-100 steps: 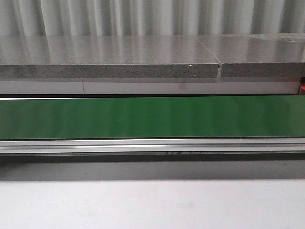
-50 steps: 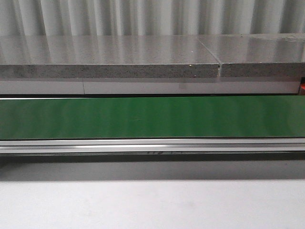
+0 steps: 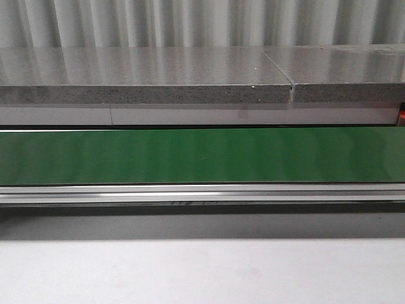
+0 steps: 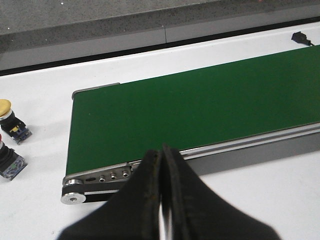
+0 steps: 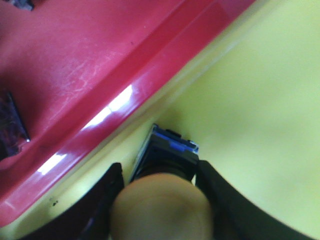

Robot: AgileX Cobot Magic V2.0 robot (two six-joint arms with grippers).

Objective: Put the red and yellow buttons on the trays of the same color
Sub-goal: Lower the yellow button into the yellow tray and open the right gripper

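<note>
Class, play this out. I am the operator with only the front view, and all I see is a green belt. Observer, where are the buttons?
Observer: A yellow button sits between the right gripper's fingers, over the yellow tray.
Operator: Any left to sort?
Observer: Yes. The left wrist view shows a yellow-capped button standing on the white table beside the end of the belt.
Operator: Is the left arm holding anything?
Observer: No. The left gripper is shut with nothing in it.
</note>
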